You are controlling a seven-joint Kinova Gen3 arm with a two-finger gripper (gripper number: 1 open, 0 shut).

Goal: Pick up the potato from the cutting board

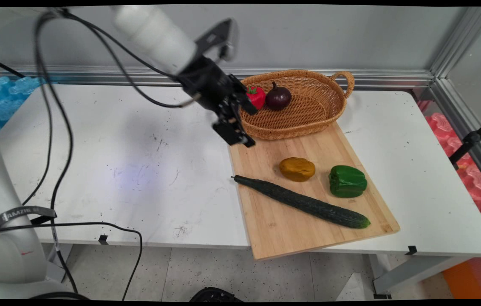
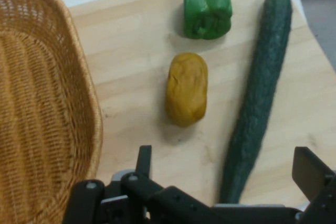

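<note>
Hovering wide open and empty, gripper [image 1: 235,123] above cutting board's [image 1: 266,221] far-left corner beside basket [image 1: 308,117]. Nearest: yellow potato [image 2: 187,88], cucumber [image 2: 260,93].

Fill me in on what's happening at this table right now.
The claw hangs open and empty above the far corner of the wooden cutting board, right beside the wicker basket. The basket holds a red strawberry-like item and a dark purple onion. On the board lie a yellow-brown potato, a green bell pepper and a long cucumber, all untouched.
</note>
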